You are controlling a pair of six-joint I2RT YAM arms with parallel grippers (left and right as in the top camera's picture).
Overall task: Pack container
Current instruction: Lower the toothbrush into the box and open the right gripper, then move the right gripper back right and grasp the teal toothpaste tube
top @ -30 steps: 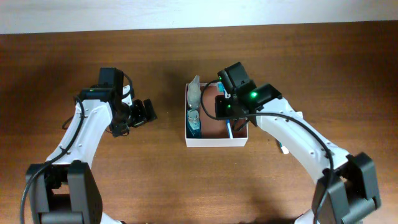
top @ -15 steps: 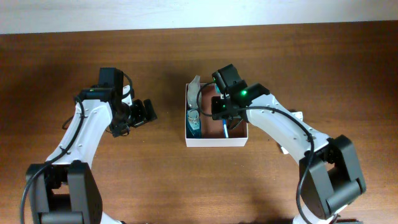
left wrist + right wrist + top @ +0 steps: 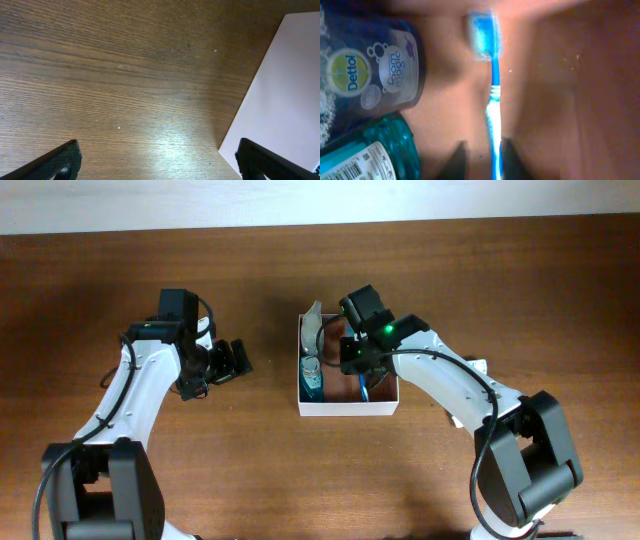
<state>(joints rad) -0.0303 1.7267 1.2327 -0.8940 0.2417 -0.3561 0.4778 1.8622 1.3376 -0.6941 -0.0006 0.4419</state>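
Fingers [image 3: 461,159] of the right gripper [image 3: 484,157] stand narrowly apart inside the container [image 3: 345,409], one on each side of the handle of a blue toothbrush [image 3: 493,100]. A strip of the reddish-brown floor shows between the handle and one fingertip, so the handle is not clamped. The toothbrush is still above the container floor, with its bristle head pointing away from the gripper. Beside it, against one wall, lie a grey Dettol foam bottle [image 3: 385,70] and a teal bottle [image 3: 375,150] with a white barcode label, the two touching each other.

From overhead, the container sits near the middle of the table [image 3: 250,470], somewhat closer to the far edge, with its white walls square to the table edges. The left gripper [image 3: 228,360] hovers over bare wood just to the left of the container. Its fingers are spread wide and hold nothing, and its wrist view shows the container's white wall close by.
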